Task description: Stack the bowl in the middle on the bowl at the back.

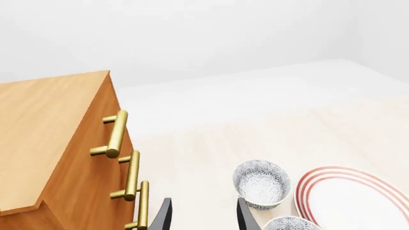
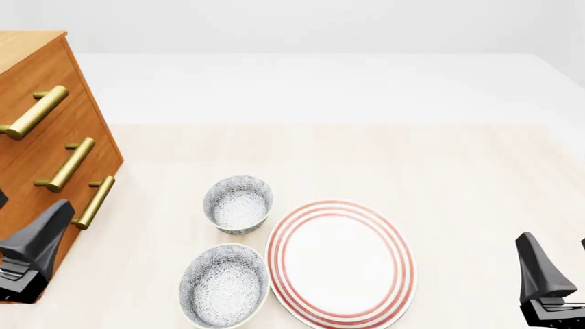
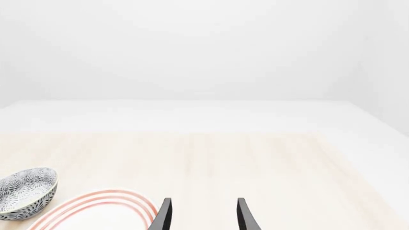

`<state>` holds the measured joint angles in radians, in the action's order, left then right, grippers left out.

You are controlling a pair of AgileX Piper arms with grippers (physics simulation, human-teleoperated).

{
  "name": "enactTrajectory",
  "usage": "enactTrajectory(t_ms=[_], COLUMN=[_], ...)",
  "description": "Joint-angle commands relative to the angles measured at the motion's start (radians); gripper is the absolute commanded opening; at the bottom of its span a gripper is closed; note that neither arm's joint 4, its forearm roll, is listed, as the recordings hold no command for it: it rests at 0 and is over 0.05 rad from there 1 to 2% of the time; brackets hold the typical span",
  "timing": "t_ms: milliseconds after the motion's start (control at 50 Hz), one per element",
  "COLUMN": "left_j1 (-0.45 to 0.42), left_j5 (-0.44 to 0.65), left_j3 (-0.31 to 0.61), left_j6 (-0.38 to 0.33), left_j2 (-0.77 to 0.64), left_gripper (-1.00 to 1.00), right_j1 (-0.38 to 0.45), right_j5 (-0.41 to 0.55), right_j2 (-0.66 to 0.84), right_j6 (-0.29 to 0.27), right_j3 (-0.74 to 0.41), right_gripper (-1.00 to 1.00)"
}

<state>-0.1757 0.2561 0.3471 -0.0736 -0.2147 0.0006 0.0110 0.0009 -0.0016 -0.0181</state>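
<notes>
The bowl in the middle (image 2: pixel 224 286) is wide, white and grey-speckled, and sits near the table's front, left of the plate. Only its rim (image 1: pixel 290 224) shows in the left wrist view. The bowl at the back (image 2: pixel 238 203) is narrower and deeper with the same pattern; it also appears in the left wrist view (image 1: pixel 261 184) and the right wrist view (image 3: pixel 26 192). My left gripper (image 1: pixel 204 202) is open and empty, front left beside the drawers, and one of its fingers (image 2: pixel 38 241) shows in the front view. My right gripper (image 3: pixel 204 201) is open and empty at the front right, with one finger (image 2: pixel 533 269) showing.
A white plate with red rings (image 2: pixel 340 262) lies right of both bowls, close to them. A wooden drawer unit (image 2: pixel 37 157) with brass bar handles (image 2: pixel 66 164) stands at the left edge, right by my left gripper.
</notes>
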Motion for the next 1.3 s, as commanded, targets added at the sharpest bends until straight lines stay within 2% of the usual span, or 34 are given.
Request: enactTrajectory(t_ms=[20,100,140,160,180,200,240,320,440,560,600,660,1020,1300], left_j1=[-0.095,-0.108,-0.120,-0.127,-0.123,-0.124,-0.142,-0.156,-0.152,-0.174,-0.177,-0.195,-0.236,-0.245], left_j5=[0.159,0.231,0.245,0.265,0.280,0.289,0.318,0.367,0.395,0.390,0.388,0.373,0.264,0.168], left_j3=[0.167,0.242,0.251,0.270,0.282,0.288,0.310,0.367,0.391,0.368,0.363,0.339,0.230,0.186], left_j6=[-0.023,-0.019,-0.016,-0.009,0.027,0.012,0.043,0.060,0.107,0.214,0.219,0.266,0.271,0.229], left_j2=[-0.180,-0.259,-0.281,-0.294,-0.322,-0.337,-0.377,-0.427,-0.501,-0.565,-0.570,-0.588,-0.676,-0.786], left_gripper=[1.00,1.00,1.00,1.00,1.00,1.00,1.00,1.00,1.00,1.00,1.00,1.00,1.00,1.00], right_j1=[0.001,0.002,0.002,0.002,0.002,0.002,0.002,0.002,0.002,0.002,0.002,0.002,0.002,0.002], right_j5=[0.000,0.000,0.000,0.000,0.000,0.000,0.000,-0.001,-0.001,-0.002,-0.002,-0.002,-0.003,-0.002], right_j2=[0.000,0.000,0.000,0.000,0.000,0.000,0.000,0.000,0.000,0.000,0.000,0.000,0.000,0.000], right_j6=[0.000,0.000,0.000,-0.001,0.000,0.000,0.000,0.000,-0.001,-0.001,-0.002,-0.001,0.000,0.000], right_j3=[-0.001,-0.002,-0.002,-0.001,-0.002,-0.002,-0.002,-0.002,-0.002,-0.002,-0.002,-0.002,-0.002,-0.002], right_gripper=[1.00,1.00,1.00,1.00,1.00,1.00,1.00,1.00,1.00,1.00,1.00,1.00,1.00,1.00])
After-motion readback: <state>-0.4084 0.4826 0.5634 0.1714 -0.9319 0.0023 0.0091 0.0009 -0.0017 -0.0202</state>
